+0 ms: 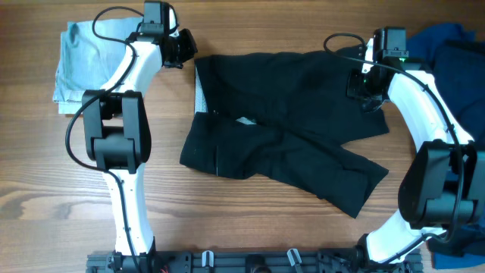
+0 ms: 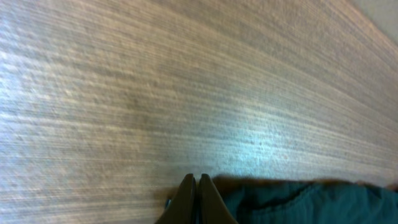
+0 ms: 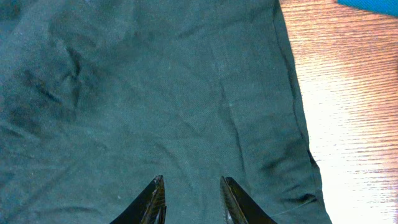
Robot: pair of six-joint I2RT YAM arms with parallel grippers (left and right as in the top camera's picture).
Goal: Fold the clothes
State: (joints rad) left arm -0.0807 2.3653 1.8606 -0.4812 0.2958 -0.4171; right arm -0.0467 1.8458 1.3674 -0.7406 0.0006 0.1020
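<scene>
- Left tool (image 2: 196,182) is closed beside the black shorts (image 1: 288,129) edge; reopen before pinching.
- Right tool (image 3: 191,186) hangs open over the cloth; grip the hem.

overhead looks straight down; wrist cameras sit close, sharing the shorts (image 1: 288,121).
</scene>
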